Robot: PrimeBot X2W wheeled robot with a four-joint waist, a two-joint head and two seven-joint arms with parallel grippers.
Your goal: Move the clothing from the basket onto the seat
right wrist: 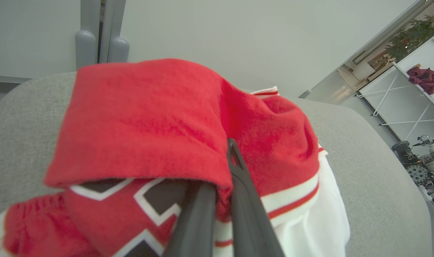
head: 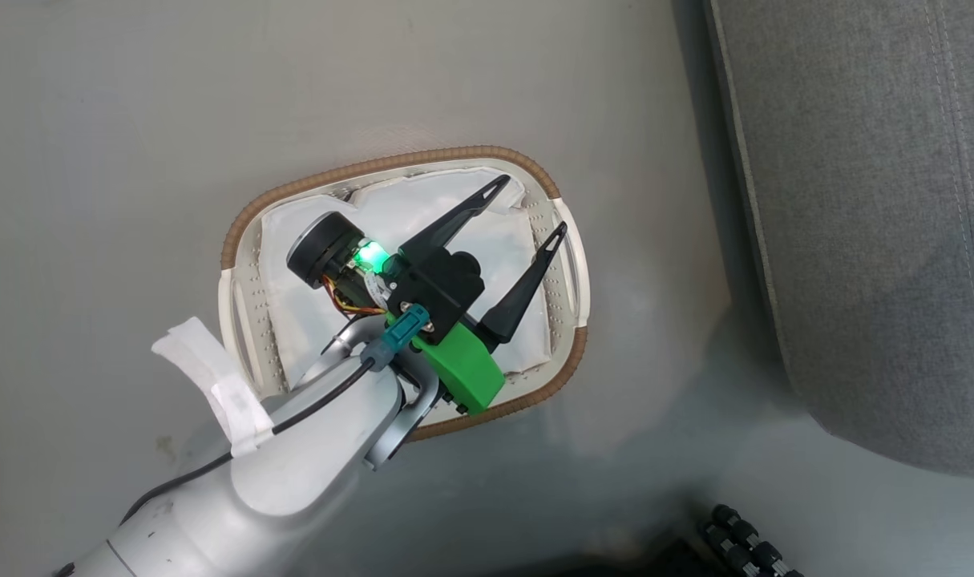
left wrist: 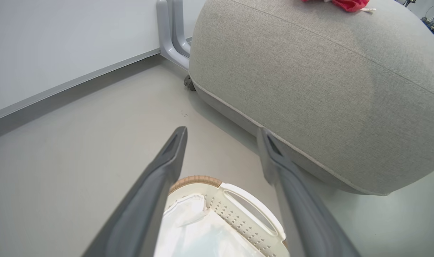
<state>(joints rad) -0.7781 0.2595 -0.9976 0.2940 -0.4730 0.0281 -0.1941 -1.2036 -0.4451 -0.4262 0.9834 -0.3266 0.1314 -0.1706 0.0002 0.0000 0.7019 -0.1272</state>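
Observation:
The basket [head: 390, 164] stands on the floor, with just its white liner [head: 410, 210] showing inside. My left gripper [head: 531, 210] hangs over it, open, with nothing between its fingers. In the left wrist view that left gripper [left wrist: 223, 134] points past the basket's rim [left wrist: 195, 179] toward the grey seat [left wrist: 309, 89], and a bit of red clothing [left wrist: 347, 4] lies on the seat's top. In the right wrist view my right gripper [right wrist: 228, 157] is shut on a fold of the red clothing [right wrist: 149, 117], which is heaped on the seat [right wrist: 363, 160].
The seat [head: 871, 200] lies right of the basket across a strip of bare floor. A grey frame leg with a caster [left wrist: 172, 35] stands by the wall behind the seat. Black ribbed parts [head: 747, 541] sit at the lower right. A white rack [right wrist: 409, 89] stands far off.

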